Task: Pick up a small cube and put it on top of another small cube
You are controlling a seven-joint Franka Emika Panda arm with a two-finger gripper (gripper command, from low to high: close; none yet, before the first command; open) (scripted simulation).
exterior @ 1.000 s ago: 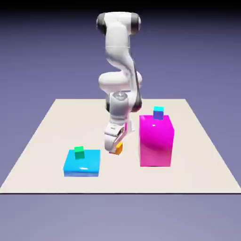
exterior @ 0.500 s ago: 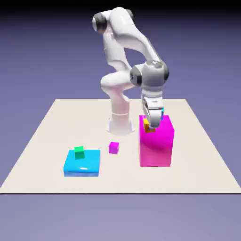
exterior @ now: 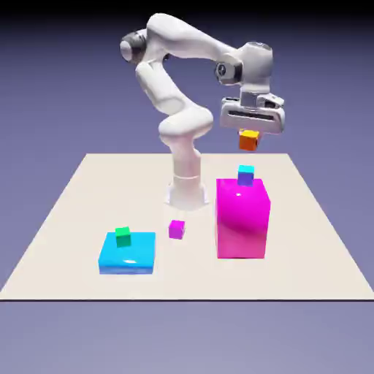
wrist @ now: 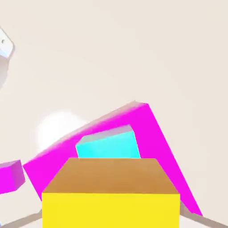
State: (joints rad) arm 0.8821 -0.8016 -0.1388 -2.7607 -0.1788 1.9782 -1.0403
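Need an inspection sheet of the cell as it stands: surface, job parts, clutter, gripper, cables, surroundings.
Surface: pale table, no marks seen
Job parts: orange-yellow cube held in the air; blue cube on the tall magenta block, below the held cube; not stacked
Clutter: small purple cube on the table; green cube on the flat blue block
Gripper: gripper shut on the orange-yellow cube
Cables: nothing seen
Surroundings: plain blue-violet backdrop
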